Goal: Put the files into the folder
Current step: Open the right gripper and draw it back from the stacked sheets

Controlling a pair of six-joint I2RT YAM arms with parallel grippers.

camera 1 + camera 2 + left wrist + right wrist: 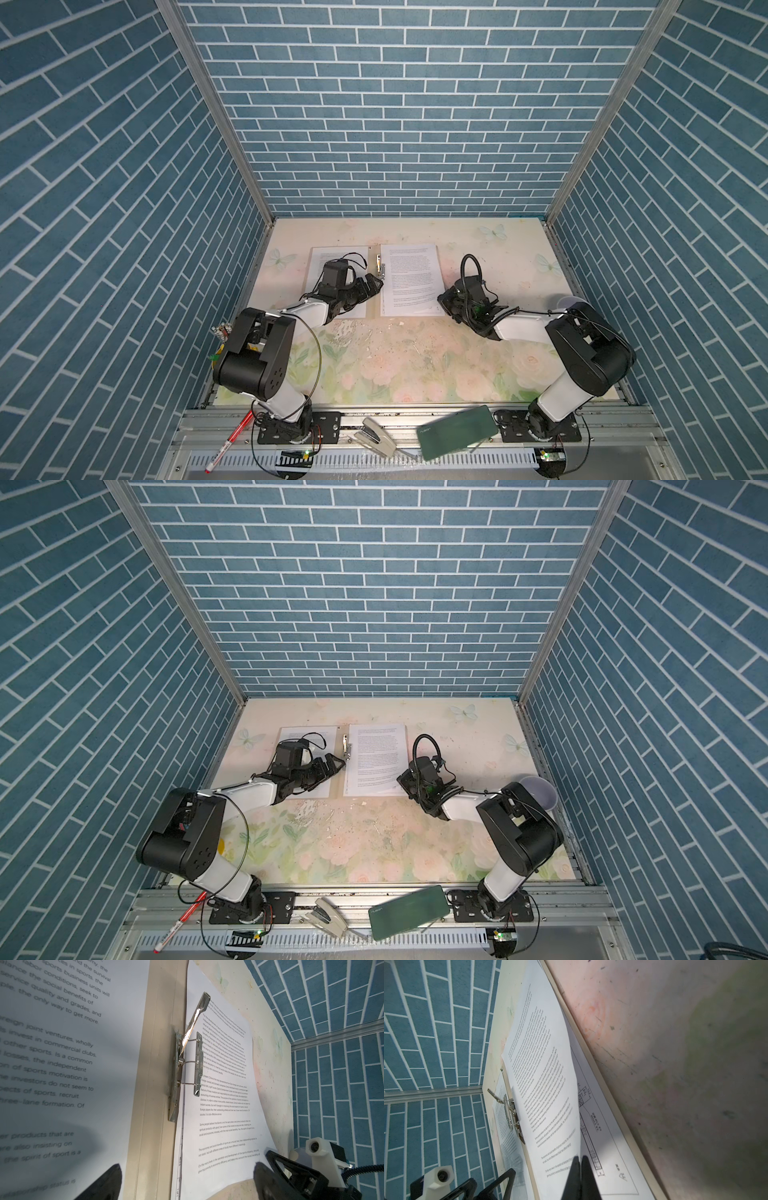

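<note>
The left arm rises from its base on the near rail, bends at a high black elbow and sends its white forearm forward and inward, low over the bench [415, 365]. Its wrist hangs above the left text sheet [322, 266], and the left pincer [372, 286] points at the spine with its black jaws spread wide, holding nothing. The right arm mirrors it from the other side, its forearm stretched low toward the near right corner of the top text sheet [411, 274]. There the right pincer [580, 1159] is pressed closed on that corner, and the thin white paper bows up off the diagram sheet [608, 1147] lying flat beneath it. The folder [164, 1001] lies open at the far middle of the bench, a matt tan card with a creased spine strip showing between the pages. The three sheets rest on its two halves: one of dense black print on the left, the other text page and the line drawing on the right. At the spine sits the clip [187, 1059], shiny silver metal with thin wire loops, its flat lever tilted up over the sheets' edge. The bench surface is a pale floral print, scuffed and flaking near the folder's front edge.
</note>
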